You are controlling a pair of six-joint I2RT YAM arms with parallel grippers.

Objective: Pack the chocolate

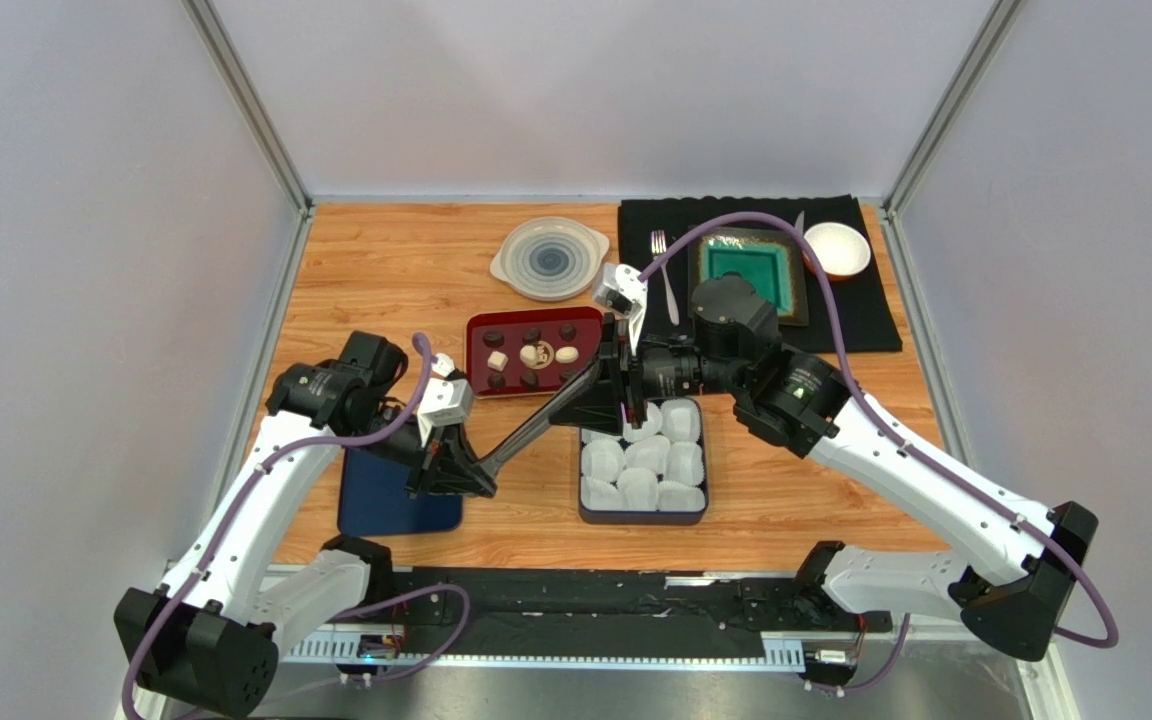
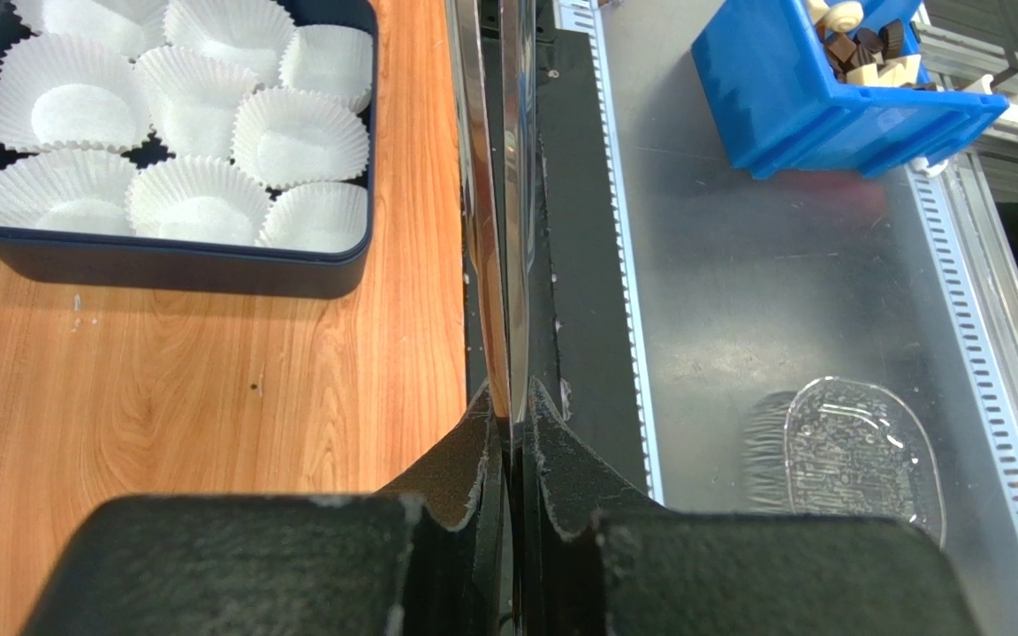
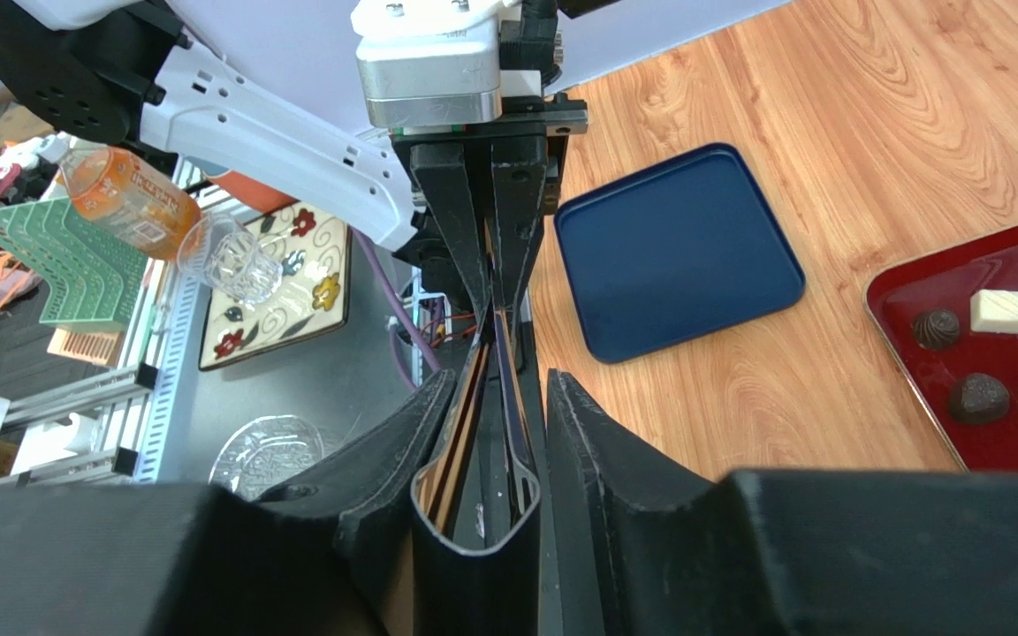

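The left gripper [image 1: 447, 468] is clamped tight on one end of long silver tongs [image 1: 537, 425]. The right gripper [image 3: 499, 398] brackets their looped end, fingers slightly apart; I cannot tell whether it grips. The chocolate [image 1: 533, 333] sits on a red tray [image 1: 476, 353] just beyond the tongs, left of the right gripper, on a wooden table [image 1: 387, 270] between grey walls [image 1: 86, 300].

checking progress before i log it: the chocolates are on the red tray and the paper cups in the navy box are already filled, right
Not quite: the paper cups in the navy box are empty, as the left wrist view shows. The chocolates are indeed on the red tray.
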